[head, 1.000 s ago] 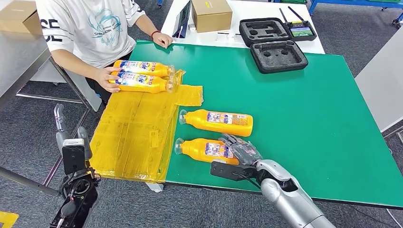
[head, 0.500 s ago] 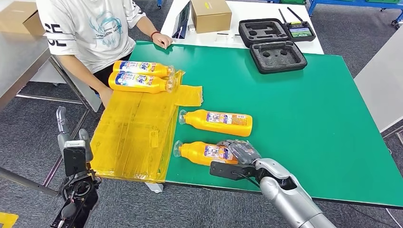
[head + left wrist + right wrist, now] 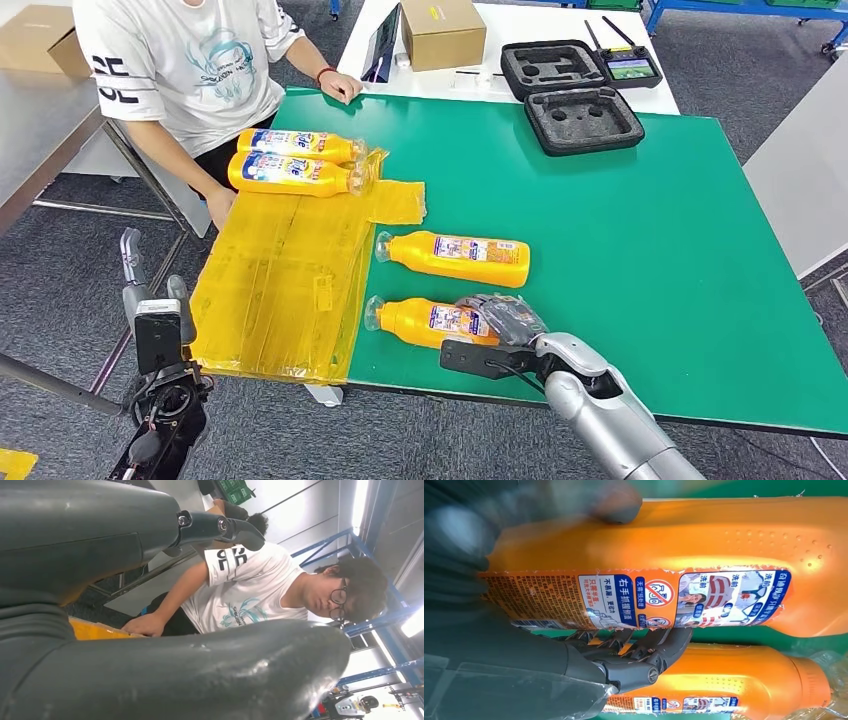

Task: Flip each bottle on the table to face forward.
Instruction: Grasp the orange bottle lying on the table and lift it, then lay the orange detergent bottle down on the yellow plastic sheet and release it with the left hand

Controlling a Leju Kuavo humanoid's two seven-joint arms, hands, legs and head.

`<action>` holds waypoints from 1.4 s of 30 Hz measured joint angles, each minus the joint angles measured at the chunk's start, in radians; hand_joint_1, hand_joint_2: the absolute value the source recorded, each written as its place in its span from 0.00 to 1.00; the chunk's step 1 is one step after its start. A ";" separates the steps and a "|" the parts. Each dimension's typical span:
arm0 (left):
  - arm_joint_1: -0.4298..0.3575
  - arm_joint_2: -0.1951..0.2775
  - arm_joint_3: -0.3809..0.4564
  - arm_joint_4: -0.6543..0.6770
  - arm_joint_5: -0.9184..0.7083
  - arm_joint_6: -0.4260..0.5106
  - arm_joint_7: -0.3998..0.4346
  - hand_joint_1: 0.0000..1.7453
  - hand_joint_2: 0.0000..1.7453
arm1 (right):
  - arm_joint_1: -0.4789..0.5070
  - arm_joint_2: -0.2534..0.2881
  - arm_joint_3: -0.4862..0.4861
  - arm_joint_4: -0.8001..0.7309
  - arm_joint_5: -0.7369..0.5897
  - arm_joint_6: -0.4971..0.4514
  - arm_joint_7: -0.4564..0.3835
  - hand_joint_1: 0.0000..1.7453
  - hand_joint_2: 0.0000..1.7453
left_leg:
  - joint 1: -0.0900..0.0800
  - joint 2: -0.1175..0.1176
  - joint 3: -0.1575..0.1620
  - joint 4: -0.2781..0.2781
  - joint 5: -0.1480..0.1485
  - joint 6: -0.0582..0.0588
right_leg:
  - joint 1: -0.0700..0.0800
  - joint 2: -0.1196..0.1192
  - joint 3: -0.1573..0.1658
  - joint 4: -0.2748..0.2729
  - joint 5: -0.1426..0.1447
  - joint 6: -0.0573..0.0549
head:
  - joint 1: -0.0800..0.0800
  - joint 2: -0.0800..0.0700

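Note:
Two orange bottles lie on their sides on the green table (image 3: 650, 230), caps to the left. My right hand (image 3: 500, 318) grips the base end of the near bottle (image 3: 425, 320). In the right wrist view its fingers (image 3: 639, 645) curl around that bottle (image 3: 704, 545), whose back label with warning icons faces the camera. The second bottle (image 3: 458, 257) (image 3: 734, 680) lies just beyond it, untouched. Two more orange bottles (image 3: 295, 144) (image 3: 290, 172) lie side by side, blue front labels up, at the far end of the yellow sheet (image 3: 280, 290). My left hand (image 3: 155, 320) hangs beside the table, fingers apart and holding nothing.
A person (image 3: 190, 60) sits at the table's far left corner, one hand on the table edge. A black foam case (image 3: 585, 118) lies at the back of the table. Behind it, a white table carries a cardboard box (image 3: 443, 30) and the case's other half, with a controller beside it.
The person's hand has drawn back from the two bottles on the yellow sheet. My right hand has settled tighter on the near bottle, which shifted slightly left.

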State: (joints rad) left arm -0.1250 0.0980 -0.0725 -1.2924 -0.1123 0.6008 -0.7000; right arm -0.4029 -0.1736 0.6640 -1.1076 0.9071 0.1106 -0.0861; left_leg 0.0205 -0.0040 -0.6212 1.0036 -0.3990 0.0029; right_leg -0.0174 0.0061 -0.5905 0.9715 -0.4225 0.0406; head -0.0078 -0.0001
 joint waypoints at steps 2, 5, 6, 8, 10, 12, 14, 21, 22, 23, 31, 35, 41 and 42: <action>0.000 0.000 0.000 0.000 -0.001 -0.001 0.000 0.00 0.00 | 0.001 0.004 -0.002 0.001 -0.013 -0.007 -0.013 1.00 1.00 | 0.000 0.000 0.000 0.000 0.000 0.000 | 0.000 0.000 0.000 0.000 0.000 0.000 | 0.000 0.000; 0.001 -0.001 0.000 0.000 -0.005 -0.009 0.000 0.00 0.00 | 0.012 0.017 -0.019 0.001 -0.087 -0.046 -0.086 1.00 1.00 | 0.000 0.000 -0.001 0.000 0.000 0.000 | 0.000 0.000 0.000 0.000 0.000 0.000 | 0.000 0.000; 0.002 -0.001 0.000 0.000 -0.006 -0.014 0.000 0.00 0.00 | 0.020 0.025 -0.029 0.000 -0.129 -0.063 -0.123 1.00 1.00 | 0.000 0.000 -0.001 0.000 0.000 0.000 | 0.000 0.000 0.000 0.000 0.000 0.000 | 0.000 0.000; 0.003 -0.002 -0.002 -0.001 -0.003 -0.025 0.000 0.00 0.00 | 0.034 0.047 -0.049 -0.008 -0.228 -0.091 -0.202 1.00 1.00 | 0.000 0.000 -0.002 0.000 0.000 0.000 | 0.000 0.000 -0.002 0.000 0.000 0.000 | 0.000 0.000; 0.002 -0.002 -0.006 -0.001 0.008 -0.040 0.000 0.00 0.00 | 0.037 0.071 -0.069 -0.025 -0.335 -0.117 -0.273 1.00 1.00 | 0.000 0.000 -0.004 0.000 0.000 0.000 | 0.000 0.000 -0.003 0.000 0.000 0.000 | 0.000 0.000; -0.002 -0.002 -0.014 -0.001 0.023 -0.054 0.000 0.00 0.00 | 0.028 0.089 -0.089 -0.044 -0.425 -0.138 -0.328 1.00 1.00 | 0.000 0.000 -0.004 0.000 0.001 0.000 | 0.000 0.000 -0.004 0.000 0.000 0.000 | 0.000 0.000; -0.013 -0.002 -0.023 0.000 0.040 -0.066 0.000 0.00 0.00 | 0.019 0.100 -0.105 -0.062 -0.492 -0.156 -0.377 1.00 1.00 | 0.000 0.000 -0.005 0.000 0.001 0.000 | 0.000 0.000 -0.003 0.000 0.000 0.000 | 0.000 0.000; -0.027 -0.003 -0.044 0.002 0.149 -0.147 0.001 0.00 0.00 | 0.021 0.138 -0.139 -0.103 -0.641 -0.232 -0.511 1.00 1.00 | 0.000 0.000 -0.005 0.000 0.000 0.000 | 0.000 0.000 -0.004 0.000 0.000 0.000 | 0.000 0.000; -0.024 -0.004 -0.048 0.002 0.169 -0.166 0.004 0.00 0.00 | 0.023 0.143 -0.141 -0.104 -0.652 -0.242 -0.520 1.00 1.00 | 0.000 0.000 -0.005 0.000 0.000 0.000 | 0.000 0.000 -0.004 0.000 0.000 0.000 | 0.000 0.000; -0.021 -0.004 -0.052 0.000 0.190 -0.188 0.010 0.00 0.00 | 0.026 0.147 -0.142 -0.104 -0.662 -0.250 -0.528 1.00 1.00 | 0.000 0.000 -0.005 0.000 0.000 0.000 | 0.000 0.000 -0.005 0.000 0.000 0.000 | 0.000 0.000; -0.001 -0.005 -0.117 -0.035 0.336 -0.423 0.101 0.00 0.00 | 0.085 0.173 -0.159 -0.106 -0.699 -0.280 -0.555 1.00 1.00 | 0.000 0.000 -0.007 0.000 0.000 0.000 | 0.000 0.000 -0.006 0.000 0.000 0.000 | 0.000 0.000; -0.002 -0.005 -0.166 -0.059 0.340 -0.500 0.115 0.00 0.00 | 0.096 0.192 -0.165 -0.083 -0.708 -0.266 -0.563 1.00 1.00 | 0.000 0.000 -0.007 0.000 0.000 0.000 | 0.000 0.000 -0.006 0.000 0.000 0.000 | 0.000 0.000; -0.003 -0.005 -0.207 -0.079 0.335 -0.514 0.116 0.00 0.00 | 0.100 0.213 -0.166 -0.050 -0.710 -0.261 -0.570 1.00 1.00 | 0.000 0.000 -0.007 0.000 0.000 0.000 | 0.000 0.000 -0.006 0.000 0.000 0.000 | 0.000 0.000; -0.003 -0.005 -0.210 -0.081 0.335 -0.514 0.116 0.00 0.25 | 0.100 0.215 -0.166 -0.047 -0.710 -0.260 -0.570 1.00 1.00 | 0.000 0.000 -0.007 0.000 0.000 0.000 | 0.000 0.000 -0.006 0.000 0.000 0.000 | 0.000 0.000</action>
State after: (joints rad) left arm -0.1275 0.0931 -0.2829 -1.3733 0.2228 0.0866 -0.5843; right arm -0.3032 0.0410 0.4979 -1.1542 0.1968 -0.1497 -0.6565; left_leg 0.0204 -0.0044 -0.6285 1.0036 -0.3989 0.0029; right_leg -0.0175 0.0059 -0.5967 0.9718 -0.4225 0.0407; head -0.0078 0.0000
